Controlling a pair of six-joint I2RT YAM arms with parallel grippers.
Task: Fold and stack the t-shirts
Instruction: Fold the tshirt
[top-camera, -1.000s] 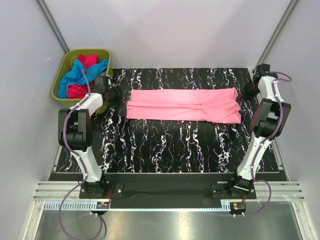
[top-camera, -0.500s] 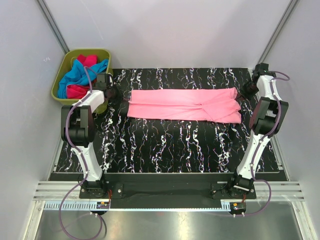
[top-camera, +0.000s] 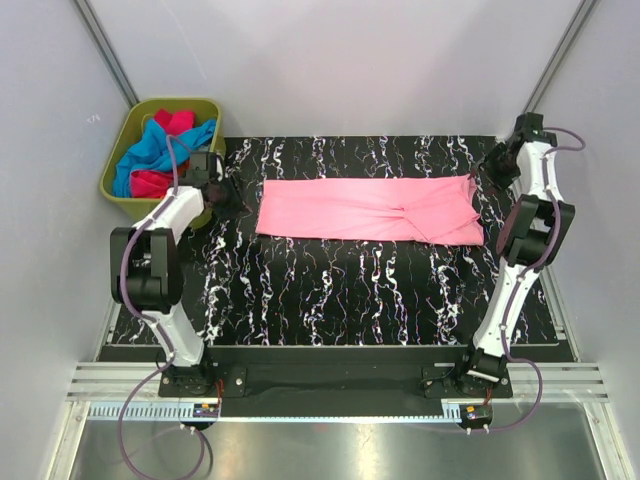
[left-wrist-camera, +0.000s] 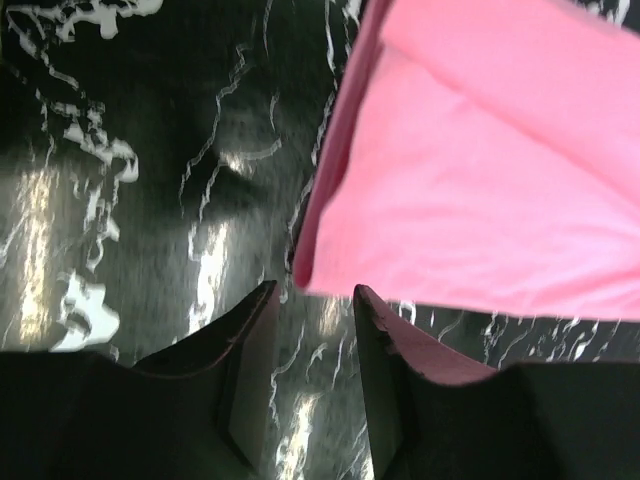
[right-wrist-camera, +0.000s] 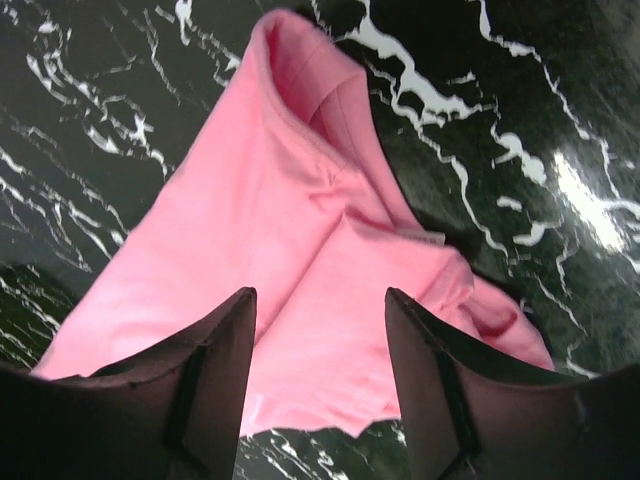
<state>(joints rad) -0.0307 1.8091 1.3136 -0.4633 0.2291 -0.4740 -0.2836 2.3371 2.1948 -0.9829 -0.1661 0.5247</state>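
1. Pale grey walls enclose a black mat with white veining, and my two arm bases sit at its near edge.
2. Top view: the pink t-shirt lies flat on the far half of the mat. It is folded into a long band running left to right, and its right end is bunched into creases.
3. Top view: my left gripper sits just beside the left end of the band. My right gripper sits just beside the band's far right corner. This view does not show how wide either jaw stands.
4. Top view: an olive-green bin stands beside the far left corner of the mat. It holds a blue t-shirt and a magenta t-shirt, bundled together.
5. Left wrist view: my two left fingers stand partly apart with bare mat showing in the gap. The folded corner of the pink t-shirt lies on the mat just past the fingertips. No cloth is clamped between them, so this hand holds nothing.
6. Right wrist view: my two right fingers stand wide apart. The creased end of the pink t-shirt lies on the mat below and beyond them, and pink cloth fills the gap between them. Neither finger pinches the cloth, so this hand also holds nothing.
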